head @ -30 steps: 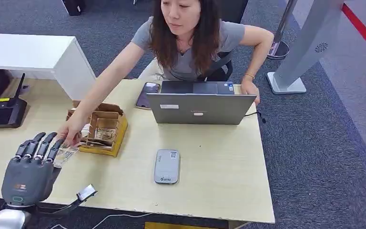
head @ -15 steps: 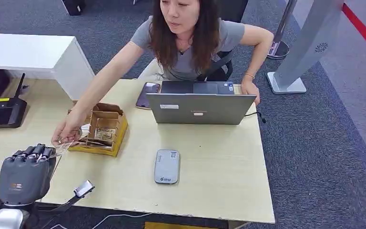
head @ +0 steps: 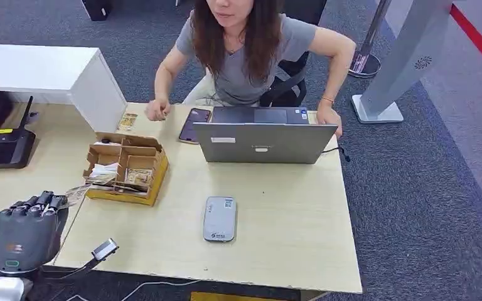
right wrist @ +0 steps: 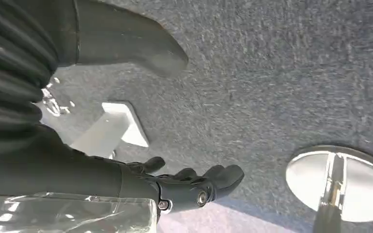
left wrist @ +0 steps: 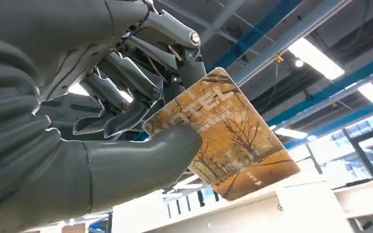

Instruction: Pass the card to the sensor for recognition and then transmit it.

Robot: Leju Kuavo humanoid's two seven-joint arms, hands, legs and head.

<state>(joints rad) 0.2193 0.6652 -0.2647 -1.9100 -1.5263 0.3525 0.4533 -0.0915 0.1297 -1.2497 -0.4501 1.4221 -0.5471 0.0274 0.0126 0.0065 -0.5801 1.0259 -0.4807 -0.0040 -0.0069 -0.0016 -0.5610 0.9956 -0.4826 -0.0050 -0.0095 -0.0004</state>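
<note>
My left hand (head: 28, 229) is at the table's near left corner, palm away from me, and pinches a card (head: 75, 193) that sticks out past its fingertips. In the left wrist view the card (left wrist: 233, 141) is orange with autumn trees, held between the thumb (left wrist: 141, 165) and the curled fingers. The grey flat sensor (head: 219, 218) lies on the table (head: 289, 251) to the right of that hand, well apart from the card. My right hand (right wrist: 194, 187) hangs over the carpet, fingers apart and holding nothing.
A cardboard box (head: 125, 168) with more cards sits just beyond my left hand. A person sits behind a grey laptop (head: 263, 141), one hand (head: 158, 110) by a loose card (head: 127, 121) and a phone (head: 194, 124). A black remote controller stands far left.
The person let go of the card and drew their arm back to the table's far edge. My left hand's fingers closed on the card and it sank slightly toward me.
</note>
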